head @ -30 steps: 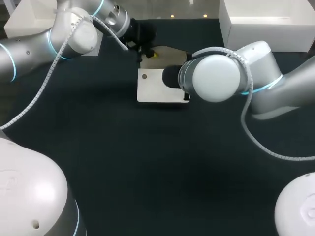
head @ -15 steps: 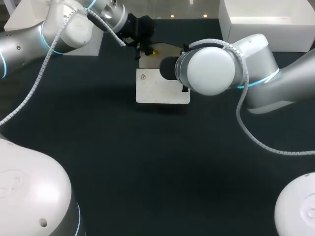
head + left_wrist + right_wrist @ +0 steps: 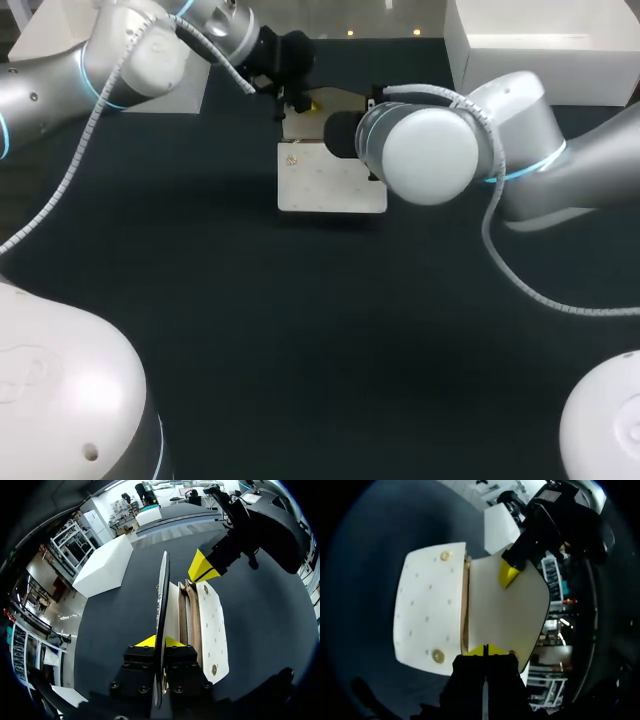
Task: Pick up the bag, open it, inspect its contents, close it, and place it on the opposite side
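Bag (image 3: 330, 187) on table (image 3: 300, 340), far middle

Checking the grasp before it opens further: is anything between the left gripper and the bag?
Nothing visible. The left gripper is shut on the bag's raised flap, which runs edge-on between its fingers. The right gripper sits at the bag's right side, not between them.

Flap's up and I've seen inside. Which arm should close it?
Left. The left gripper grips the upright flap and could likely lower it onto the bag; the right gripper is only at the bag's edge.
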You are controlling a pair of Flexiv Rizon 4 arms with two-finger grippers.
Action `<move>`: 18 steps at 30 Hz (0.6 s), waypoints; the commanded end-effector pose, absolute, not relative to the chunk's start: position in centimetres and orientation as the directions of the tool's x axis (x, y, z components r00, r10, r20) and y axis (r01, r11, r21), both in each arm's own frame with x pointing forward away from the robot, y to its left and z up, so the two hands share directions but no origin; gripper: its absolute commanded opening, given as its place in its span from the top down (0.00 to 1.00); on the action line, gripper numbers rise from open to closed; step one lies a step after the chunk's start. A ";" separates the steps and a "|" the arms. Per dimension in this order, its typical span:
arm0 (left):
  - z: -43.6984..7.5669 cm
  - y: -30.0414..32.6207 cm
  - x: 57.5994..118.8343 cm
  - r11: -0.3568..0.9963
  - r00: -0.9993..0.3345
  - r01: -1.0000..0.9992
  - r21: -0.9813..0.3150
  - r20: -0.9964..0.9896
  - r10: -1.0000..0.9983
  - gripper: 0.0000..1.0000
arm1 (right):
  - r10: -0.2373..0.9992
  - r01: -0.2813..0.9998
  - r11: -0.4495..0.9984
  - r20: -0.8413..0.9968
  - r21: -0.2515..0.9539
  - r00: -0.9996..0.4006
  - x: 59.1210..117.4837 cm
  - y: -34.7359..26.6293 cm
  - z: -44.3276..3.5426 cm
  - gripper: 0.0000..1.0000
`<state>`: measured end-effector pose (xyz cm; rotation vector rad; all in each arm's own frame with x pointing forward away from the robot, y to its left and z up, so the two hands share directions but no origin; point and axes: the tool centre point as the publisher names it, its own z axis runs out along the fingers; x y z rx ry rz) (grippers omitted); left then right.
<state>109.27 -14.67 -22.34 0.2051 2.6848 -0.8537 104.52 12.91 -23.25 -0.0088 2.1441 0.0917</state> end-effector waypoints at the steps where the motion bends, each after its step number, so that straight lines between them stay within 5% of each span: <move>1: -21.3 -14.6 108.7 0.817 -0.947 0.211 -0.536 -0.321 0.034 1.00 | 0.031 -0.037 0.997 -0.841 0.061 -0.540 105.6 13.4 -24.0 1.00; 18: -20.5 -13.9 108.4 0.811 -0.969 0.122 -0.572 -0.247 -0.028 1.00 | 0.021 -0.041 0.998 -0.825 0.053 -0.565 107.0 13.8 -25.8 1.00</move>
